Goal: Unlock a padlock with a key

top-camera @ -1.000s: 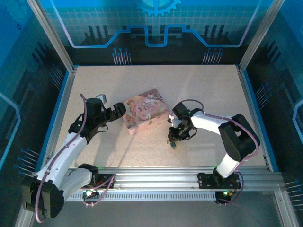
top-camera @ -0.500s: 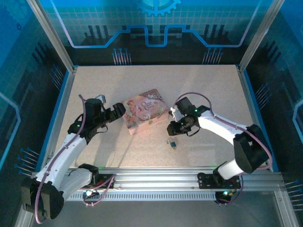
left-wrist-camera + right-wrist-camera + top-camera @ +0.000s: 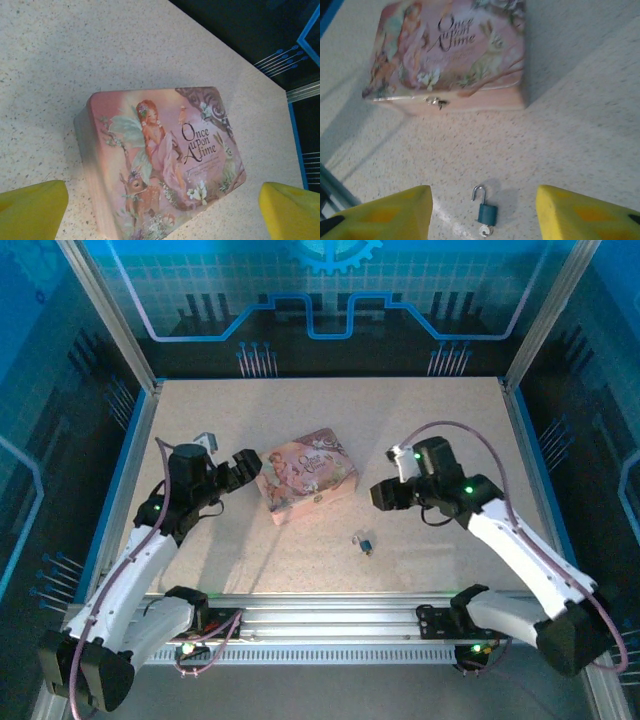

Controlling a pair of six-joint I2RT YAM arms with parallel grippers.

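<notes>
The tiny blue padlock (image 3: 486, 213) lies flat on the speckled table (image 3: 580, 125), its metal shackle (image 3: 478, 193) swung open. The small silvery key (image 3: 484, 230) sticks out of its bottom end. In the top view the padlock (image 3: 364, 543) sits in front of the pink tin (image 3: 307, 474). My right gripper (image 3: 483, 201) hovers above and behind the padlock, open, its yellow fingers (image 3: 385, 215) wide apart and holding nothing. My left gripper (image 3: 162, 215) is open just left of the tin (image 3: 160, 160), its fingers apart from the tin.
The pink illustrated tin (image 3: 450, 55) stands closed, its small front clasp (image 3: 436, 102) facing the padlock. Blue-edged walls (image 3: 128, 470) ring the table. An aluminium rail (image 3: 330, 615) runs along the near edge.
My right gripper opened and drew back up and to the right, leaving the padlock with the key on the table. The left gripper rose slightly.
</notes>
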